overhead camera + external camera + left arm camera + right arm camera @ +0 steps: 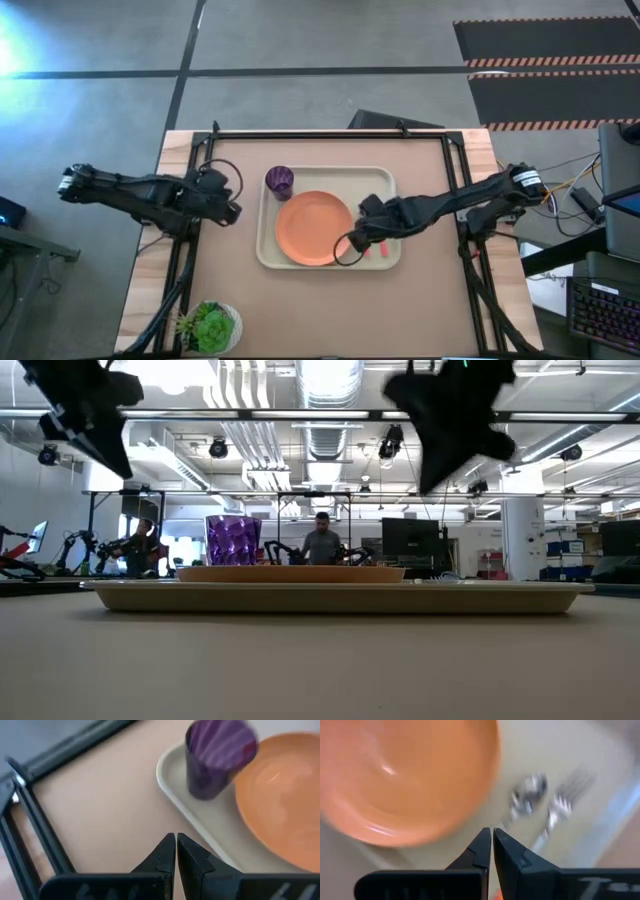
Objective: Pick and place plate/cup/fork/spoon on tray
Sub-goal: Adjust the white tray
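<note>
On the large cream rectangular plastic tray (pixel 268 255) sit the round flat orange plastic plate (pixel 313 228), the small purple plastic tumbler (pixel 279 181) at its far-left corner, and, right of the plate, the metal-bowled spoon (pixel 526 795) and the tined fork (pixel 566 796). All look light, stiff and slick: cutlery is best pinched at its handles, the plate by its rim. The right gripper (pixel 492 846) hovers above the cutlery and the left gripper (pixel 176 852) above the bare tan tabletop (pixel 320 310), both with fingers pressed together; an open workshop lies behind.

No legible text — none anywhere.
</note>
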You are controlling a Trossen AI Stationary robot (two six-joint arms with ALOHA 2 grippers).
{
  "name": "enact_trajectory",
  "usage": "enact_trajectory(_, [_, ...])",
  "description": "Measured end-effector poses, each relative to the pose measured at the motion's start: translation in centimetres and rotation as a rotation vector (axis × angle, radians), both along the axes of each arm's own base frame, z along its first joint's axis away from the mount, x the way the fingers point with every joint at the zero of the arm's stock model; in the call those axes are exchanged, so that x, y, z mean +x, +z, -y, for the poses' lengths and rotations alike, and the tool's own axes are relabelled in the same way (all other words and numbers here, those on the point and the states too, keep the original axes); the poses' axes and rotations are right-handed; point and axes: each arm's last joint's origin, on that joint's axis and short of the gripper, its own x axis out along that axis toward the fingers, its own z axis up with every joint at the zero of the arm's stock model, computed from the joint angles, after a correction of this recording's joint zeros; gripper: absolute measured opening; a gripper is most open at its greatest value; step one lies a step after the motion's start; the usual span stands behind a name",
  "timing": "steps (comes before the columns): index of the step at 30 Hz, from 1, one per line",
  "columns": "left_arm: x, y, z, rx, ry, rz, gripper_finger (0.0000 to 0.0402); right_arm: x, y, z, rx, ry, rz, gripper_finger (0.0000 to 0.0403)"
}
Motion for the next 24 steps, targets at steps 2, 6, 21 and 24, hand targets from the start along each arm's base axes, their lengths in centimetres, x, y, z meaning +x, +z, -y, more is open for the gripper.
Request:
enact_trajectory(2, [0.3, -1.1, 0.1, -0.028, 0.006, -0.011, 0.0000, 0.3, 2.7, 0.0, -0.040, 0.055, 0.101, 0.0011])
enact_trajectory(6, [1.8, -4.4, 0.3, -0.098, -0.006, 0.017, 0.0000, 0.4, 8.9, 0.3, -0.184, 0.140, 0.337, 0.0011])
enact_trajectory(21, [3.4, -12.4, -0.3, -0.200, 0.090, -0.009, 0.0000, -1.1, 18.9, -0.6, -0.476, 0.440, 0.677, 0.0011])
enact_trajectory(24, [4.0, -13.0, -0.2, -0.220, 0.082, 0.051, 0.0000, -0.6, 18.2, -0.7, -0.475, 0.448, 0.649, 0.0011])
